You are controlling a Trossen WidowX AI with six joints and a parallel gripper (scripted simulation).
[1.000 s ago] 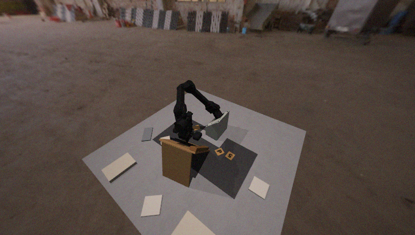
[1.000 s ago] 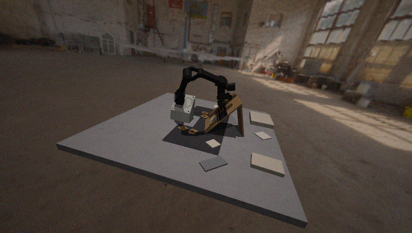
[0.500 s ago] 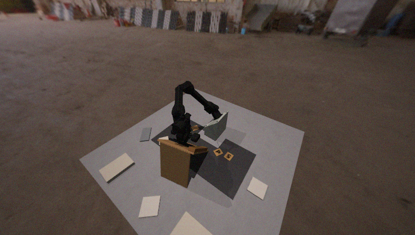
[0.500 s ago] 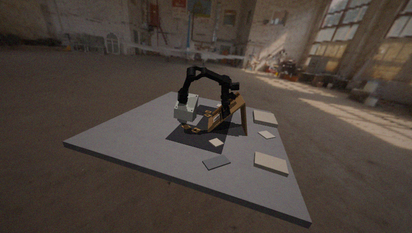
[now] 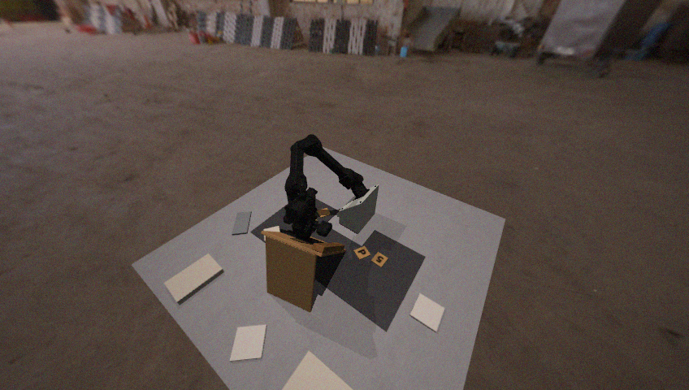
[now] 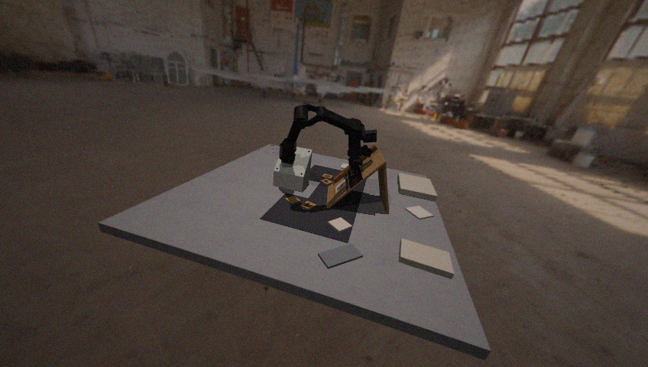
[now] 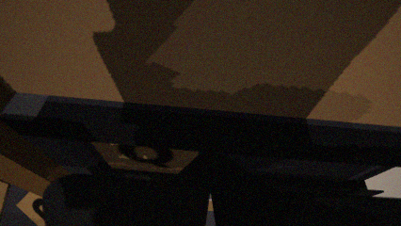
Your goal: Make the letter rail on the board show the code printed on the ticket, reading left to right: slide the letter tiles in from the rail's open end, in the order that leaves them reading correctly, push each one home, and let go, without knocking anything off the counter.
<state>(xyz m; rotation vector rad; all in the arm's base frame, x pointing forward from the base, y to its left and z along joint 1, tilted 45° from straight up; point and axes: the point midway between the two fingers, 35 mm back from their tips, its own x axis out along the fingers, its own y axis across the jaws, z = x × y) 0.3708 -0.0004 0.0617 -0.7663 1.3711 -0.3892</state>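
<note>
Apparently, the fingers, pressed together with nothing between them, are at the rail (image 7: 264, 162) to push the letter tile (image 7: 146, 157) sitting there; two more, P (image 5: 361, 252) and S (image 5: 379, 259), lie on the dark mat (image 5: 387, 294) (image 6: 313, 222).

Board: wooden, leaning before me (image 5: 290, 270) (image 6: 376, 160) (image 7: 282, 71)
Rail: dark, across my board (image 7: 264, 120)
Seated tile: round black letter, in my rail, partly shadowed (image 7: 118, 162)
P tile (image 5: 361, 252) (image 6: 325, 181), S tile (image 5: 379, 259) (image 6: 326, 176): orange, flat on the mat, apart
</note>
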